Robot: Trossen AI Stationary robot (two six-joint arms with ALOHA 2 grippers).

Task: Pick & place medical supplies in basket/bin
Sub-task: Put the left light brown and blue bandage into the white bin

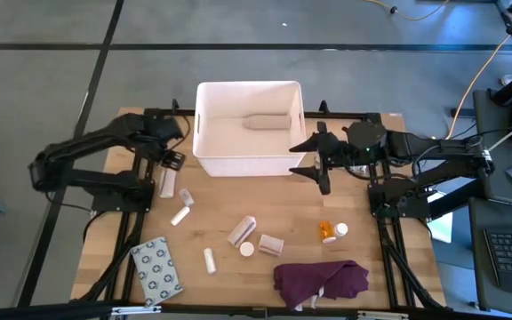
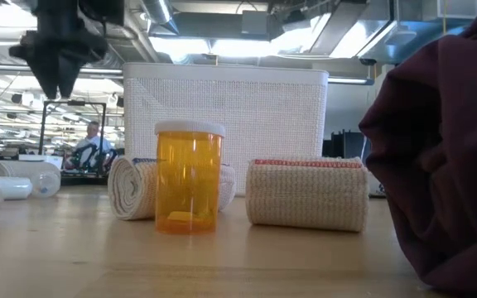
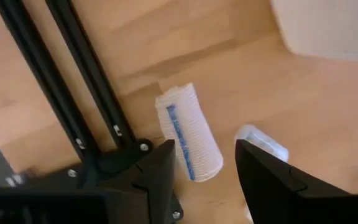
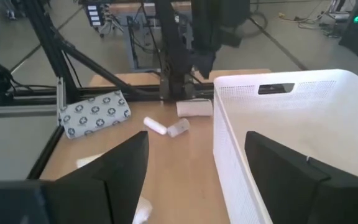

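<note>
Wooden table (image 1: 229, 200) under two dark arms, one at each side. At the far middle, white bin (image 1: 248, 129) with tall perforated sides and handle slots; inside it, one grey-beige roll (image 1: 266, 122) lying toward the right wall. At the near right edge, bunched dark purple cloth (image 1: 321, 283), filling the right of the low view. At the near left, flat grey-white patterned packet (image 1: 157, 268).

Scattered between, across the near middle of the table: beige bandage roll (image 1: 242, 231), a second beige roll (image 1: 271, 244) just right of it with a small white disc-like item (image 1: 247, 250) between them, a white tube (image 1: 210, 260) nearer and to the left, another white tube (image 1: 180, 215) farther left, and a small clear-capped piece (image 1: 186, 196) beyond that. Orange pill bottle (image 1: 327, 232) right of the rolls, a white item (image 1: 341, 229) just beside it. In the low view, that bottle upright under a white cap, in front of the two beige rolls.

Left gripper (image 3: 205, 163) well above the table's left side beside the bin, fingers spread, above a white roll with a blue stripe (image 3: 188, 133). Right gripper (image 1: 314, 159) at the bin's near right corner, above its rim, fingers spread wide, holding nothing.
</note>
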